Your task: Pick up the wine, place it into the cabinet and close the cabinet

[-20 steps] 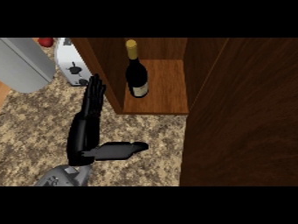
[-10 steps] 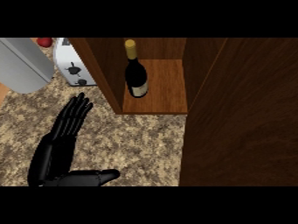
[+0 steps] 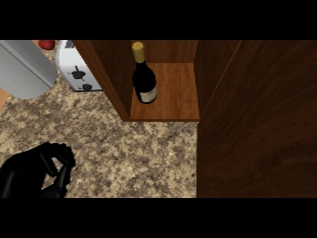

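At the far left a large grey rounded object is lying over the counter's speckled stone top, with a small red thing showing just behind it. Lower left, the left hand is hanging over the counter, its fingers curling inward and clasping nothing. Beside the grey object a white toaster is sitting against the cabinet's outer wall. Inside the open wooden cabinet, the wine is standing upright on the shelf. The cabinet door is filling the right side, standing open. The right hand is showing nowhere.
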